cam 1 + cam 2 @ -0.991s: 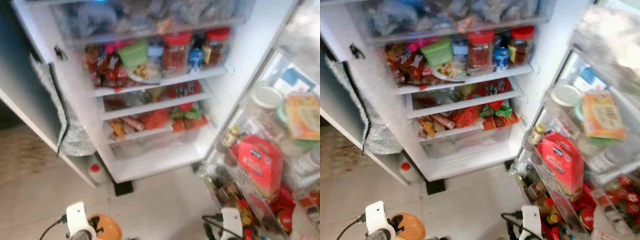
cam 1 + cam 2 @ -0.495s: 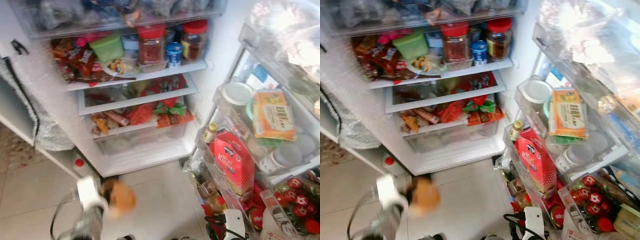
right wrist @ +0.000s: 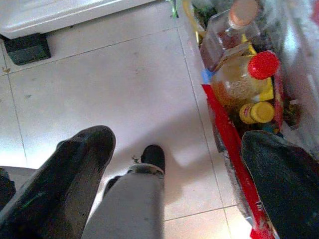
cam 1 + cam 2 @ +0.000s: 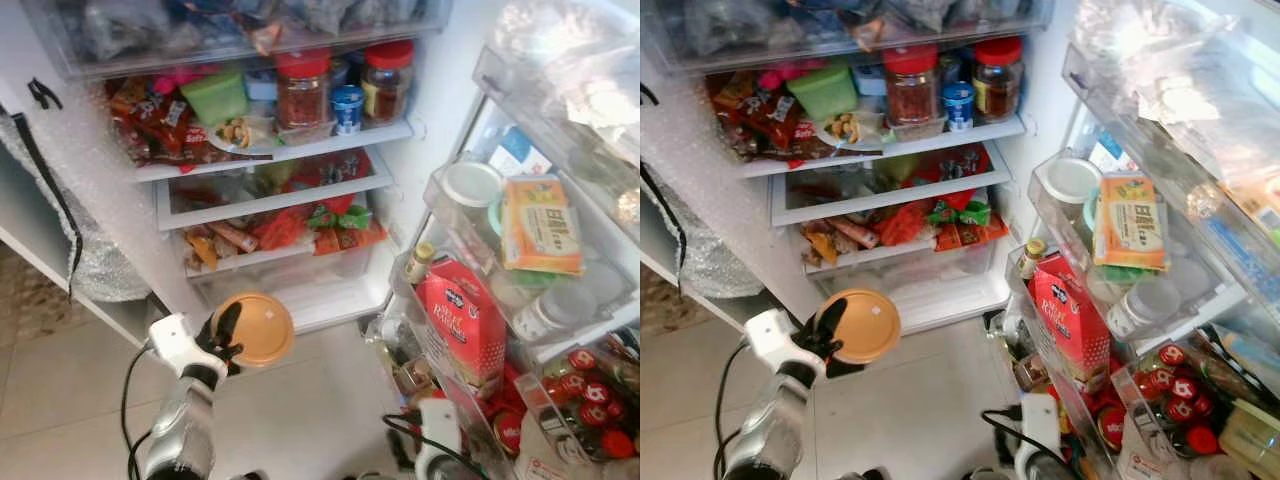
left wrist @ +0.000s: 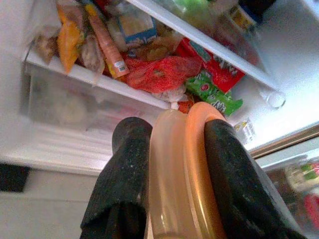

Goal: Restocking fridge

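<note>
- Two black fingers of my left gripper [image 5: 172, 164] squeeze a flat orange container [image 4: 254, 328], one on each side.
- I hold it up in front of the open fridge [image 4: 330, 300], near the bottom drawer.
- My right gripper [image 3: 174, 174] hangs low over the floor [image 3: 124, 74], fingers wide apart, holding nothing.

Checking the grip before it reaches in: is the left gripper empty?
No, the left gripper has its fingers shut on an orange-lidded container.

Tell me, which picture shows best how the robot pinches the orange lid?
The left wrist view: the orange lid stands edge-on, squeezed between both black fingers of the left gripper. The eye views show its round face before the fridge, one finger across it.
</note>
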You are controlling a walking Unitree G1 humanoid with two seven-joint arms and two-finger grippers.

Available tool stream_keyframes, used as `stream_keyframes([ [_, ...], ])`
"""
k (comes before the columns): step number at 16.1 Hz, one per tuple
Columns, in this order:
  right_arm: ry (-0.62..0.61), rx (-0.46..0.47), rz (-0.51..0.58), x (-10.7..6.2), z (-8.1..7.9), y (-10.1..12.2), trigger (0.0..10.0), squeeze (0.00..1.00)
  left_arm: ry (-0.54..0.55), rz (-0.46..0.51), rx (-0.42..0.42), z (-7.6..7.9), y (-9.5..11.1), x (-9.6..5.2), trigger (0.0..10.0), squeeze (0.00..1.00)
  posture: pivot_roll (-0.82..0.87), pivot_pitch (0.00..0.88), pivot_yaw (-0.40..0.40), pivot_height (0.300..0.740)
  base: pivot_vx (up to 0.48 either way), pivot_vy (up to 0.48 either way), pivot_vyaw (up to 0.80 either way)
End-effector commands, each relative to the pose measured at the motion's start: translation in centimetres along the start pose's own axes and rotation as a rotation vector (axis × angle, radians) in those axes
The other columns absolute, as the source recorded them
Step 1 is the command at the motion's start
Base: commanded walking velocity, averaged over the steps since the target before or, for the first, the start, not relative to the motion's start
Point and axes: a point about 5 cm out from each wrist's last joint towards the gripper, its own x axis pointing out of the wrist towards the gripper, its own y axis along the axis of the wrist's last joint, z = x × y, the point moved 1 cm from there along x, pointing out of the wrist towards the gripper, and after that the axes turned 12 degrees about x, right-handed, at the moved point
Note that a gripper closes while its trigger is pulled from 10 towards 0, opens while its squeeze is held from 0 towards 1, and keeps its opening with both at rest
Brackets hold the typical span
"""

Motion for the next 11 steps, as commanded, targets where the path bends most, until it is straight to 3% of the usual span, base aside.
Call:
stream_keyframes([
  [1,-0.011,-0.004,-0.04,0.0,-0.6,-1.0,10.0,0.0,0.018,0.017,-0.098,-0.2,0.2,-0.4,10.0,0.0,-0.1,0.179,-0.008,0.74,0.0,0.0,0.0],
  [5,0.009,-0.025,-0.021,0.4,-3.4,0.1,10.0,0.0,0.085,0.02,-0.304,-0.9,0.1,-0.1,10.0,0.0,-0.11,0.177,-0.009,0.74,0.0,0.0,0.0],
  [7,-0.004,-0.07,-0.009,0.6,-4.2,0.6,10.0,0.0,0.029,0.017,-0.305,0.0,0.8,0.2,10.0,0.0,-0.11,0.17,-0.008,0.74,0.0,0.0,0.0],
  [10,-0.093,-0.153,0.023,0.7,-4.4,1.4,10.0,0.0,0.005,0.024,-0.299,0.1,1.3,0.4,10.0,0.0,-0.1,0.166,-0.007,0.74,0.0,0.0,0.0],
  [11,-0.141,-0.152,0.021,0.2,-0.7,0.5,10.0,0.0,-0.002,0.02,-0.294,0.1,1.4,0.3,10.0,0.0,-0.1,0.165,-0.006,0.74,0.0,0.0,0.0],
])
